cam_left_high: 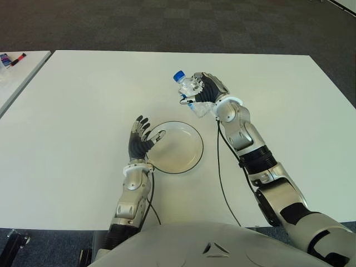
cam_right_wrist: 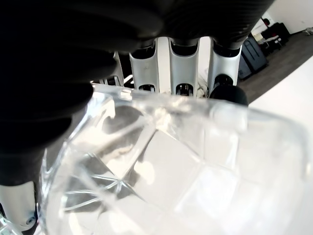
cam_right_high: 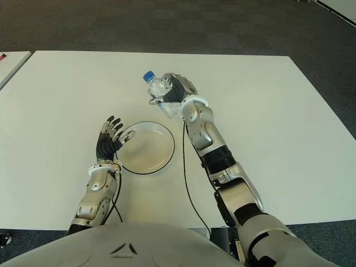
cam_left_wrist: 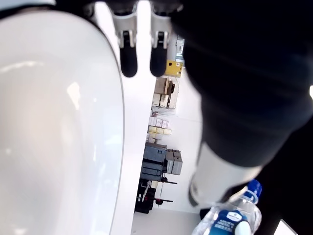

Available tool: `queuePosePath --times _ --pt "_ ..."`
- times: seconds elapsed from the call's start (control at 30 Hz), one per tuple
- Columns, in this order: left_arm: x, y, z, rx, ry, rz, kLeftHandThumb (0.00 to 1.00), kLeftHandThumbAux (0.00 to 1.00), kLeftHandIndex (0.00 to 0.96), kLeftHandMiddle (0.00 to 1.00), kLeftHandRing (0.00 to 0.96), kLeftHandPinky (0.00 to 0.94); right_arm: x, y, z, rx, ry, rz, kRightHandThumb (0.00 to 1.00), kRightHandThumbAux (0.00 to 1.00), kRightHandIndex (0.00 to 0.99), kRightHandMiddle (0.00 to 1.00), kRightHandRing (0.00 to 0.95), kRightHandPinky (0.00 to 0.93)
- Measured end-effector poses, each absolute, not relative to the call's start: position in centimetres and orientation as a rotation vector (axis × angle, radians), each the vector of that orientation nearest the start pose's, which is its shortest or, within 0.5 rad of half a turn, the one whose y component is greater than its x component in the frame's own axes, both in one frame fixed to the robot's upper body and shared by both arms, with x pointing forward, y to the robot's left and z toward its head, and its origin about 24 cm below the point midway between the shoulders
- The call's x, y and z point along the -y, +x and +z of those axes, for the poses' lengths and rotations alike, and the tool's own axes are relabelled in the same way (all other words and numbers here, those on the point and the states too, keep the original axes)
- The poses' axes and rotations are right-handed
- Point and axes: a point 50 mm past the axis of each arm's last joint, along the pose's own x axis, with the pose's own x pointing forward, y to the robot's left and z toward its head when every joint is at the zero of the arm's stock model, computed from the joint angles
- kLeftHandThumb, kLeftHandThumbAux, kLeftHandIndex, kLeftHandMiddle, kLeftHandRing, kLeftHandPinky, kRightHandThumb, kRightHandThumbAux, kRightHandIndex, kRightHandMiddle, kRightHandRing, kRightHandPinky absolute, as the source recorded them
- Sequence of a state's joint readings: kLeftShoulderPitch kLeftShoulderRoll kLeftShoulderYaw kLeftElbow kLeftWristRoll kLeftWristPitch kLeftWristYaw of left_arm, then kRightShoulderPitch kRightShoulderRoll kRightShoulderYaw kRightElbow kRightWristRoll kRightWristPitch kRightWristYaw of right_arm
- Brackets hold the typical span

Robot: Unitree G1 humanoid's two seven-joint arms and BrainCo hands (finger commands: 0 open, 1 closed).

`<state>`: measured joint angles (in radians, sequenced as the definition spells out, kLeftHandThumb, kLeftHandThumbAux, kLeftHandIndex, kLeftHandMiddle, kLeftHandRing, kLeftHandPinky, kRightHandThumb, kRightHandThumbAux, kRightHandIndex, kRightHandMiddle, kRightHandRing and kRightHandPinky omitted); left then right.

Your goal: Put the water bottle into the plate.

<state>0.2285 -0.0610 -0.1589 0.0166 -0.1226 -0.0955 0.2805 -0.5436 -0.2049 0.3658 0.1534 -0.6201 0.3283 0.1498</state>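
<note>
My right hand [cam_left_high: 201, 92] is shut on a clear water bottle [cam_left_high: 189, 88] with a blue cap [cam_left_high: 178, 75], holding it tilted above the table just beyond the plate's far rim. Up close in the right wrist view the ribbed bottle [cam_right_wrist: 166, 166] fills the frame with fingers [cam_right_wrist: 183, 68] wrapped round it. The white plate [cam_left_high: 192, 161] with a dark rim lies on the table near its middle. My left hand [cam_left_high: 143, 136] shows at the plate's left edge, fingers spread, holding nothing. The left wrist view shows the plate [cam_left_wrist: 54, 127] and the bottle [cam_left_wrist: 232, 218] farther off.
The white table [cam_left_high: 78, 122] stretches wide on both sides. A second table [cam_left_high: 16, 69] stands at the far left with small items on it. A black cable [cam_left_high: 221, 178] runs along my right forearm. Dark carpet lies beyond the table.
</note>
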Motion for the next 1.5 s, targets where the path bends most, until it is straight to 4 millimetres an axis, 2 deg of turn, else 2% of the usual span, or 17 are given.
queuePosePath --times 0.13,0.47,0.67,0.73,0.8,1.0,1.5 --pt "-12.6 20.3 -0.3 -0.164 -0.181 0.213 0.000 0.893 0.123 0.155 0.150 0.181 8.7 32.8 12.3 0.127 -0.961 0.286 0.847 0.684 0.384 0.538 0.779 0.802" --pt "-12.8 20.4 -0.5 -0.168 -0.179 0.221 0.000 0.893 0.122 0.155 0.149 0.179 8.8 30.0 13.0 0.194 -0.908 0.295 0.841 0.690 0.362 0.520 0.743 0.786" --pt "-13.1 20.4 -0.7 -0.176 -0.178 0.233 0.000 0.910 0.122 0.160 0.152 0.179 8.7 27.3 11.9 0.191 -0.912 0.341 0.841 0.690 0.364 0.517 0.725 0.752" --pt "-13.1 20.3 -0.7 -0.177 -0.178 0.234 0.000 0.913 0.122 0.160 0.152 0.177 8.5 26.6 11.2 0.174 -0.909 0.362 0.902 0.679 0.354 0.496 0.639 0.737" --pt "-13.1 20.4 -0.8 -0.179 -0.177 0.233 0.000 0.916 0.123 0.160 0.151 0.173 8.3 25.9 10.4 0.154 -0.905 0.384 0.923 0.674 0.353 0.487 0.609 0.735" --pt "-13.1 20.4 -0.9 -0.182 -0.177 0.235 0.000 0.920 0.117 0.154 0.144 0.162 7.6 24.1 8.9 0.116 -0.862 0.437 0.945 0.667 0.363 0.476 0.580 0.764" --pt "-13.2 20.4 -1.2 -0.192 -0.175 0.237 0.000 0.907 0.114 0.151 0.141 0.164 7.5 23.4 8.1 0.108 -0.772 0.518 0.948 0.666 0.356 0.491 0.578 0.760"
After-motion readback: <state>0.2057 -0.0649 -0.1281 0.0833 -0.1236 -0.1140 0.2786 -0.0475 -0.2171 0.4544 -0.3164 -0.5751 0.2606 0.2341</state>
